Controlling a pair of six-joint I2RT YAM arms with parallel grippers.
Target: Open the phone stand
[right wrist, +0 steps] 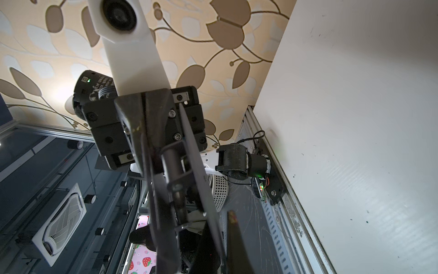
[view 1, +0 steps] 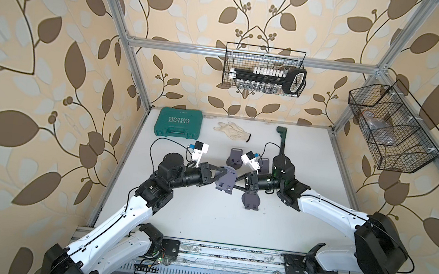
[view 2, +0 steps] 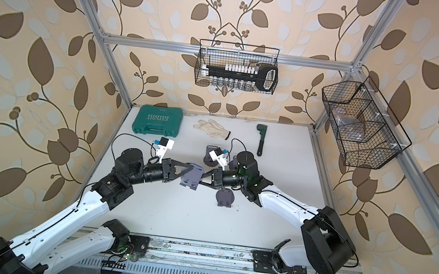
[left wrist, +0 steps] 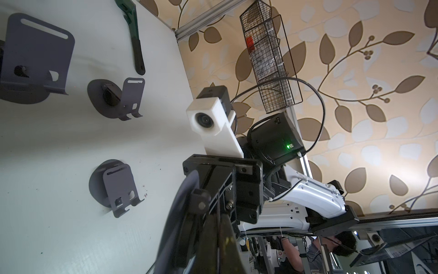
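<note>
A grey phone stand [view 1: 226, 180] [view 2: 192, 177] hangs above the middle of the white table [view 1: 203, 217], held from both sides. My left gripper [view 1: 220, 173] [view 2: 188, 169] is shut on its round plate, whose edge [left wrist: 176, 220] runs past the closed fingers [left wrist: 213, 239]. My right gripper [view 1: 236, 186] [view 2: 202, 182] is shut on the other plate [right wrist: 193, 166]; one finger [right wrist: 234, 239] shows beside it. The stand's hinge bar [right wrist: 174, 173] sits between the two plates, which stand only slightly apart.
Three more grey stands rest on the table [left wrist: 35, 57] [left wrist: 123, 99] [left wrist: 117, 187]. At the back lie a green tool case [view 1: 179, 123], a white glove [view 1: 231, 131] and a dark wrench [view 1: 282, 139]. Wire baskets [view 1: 265, 72] [view 1: 393, 129] hang on the frame.
</note>
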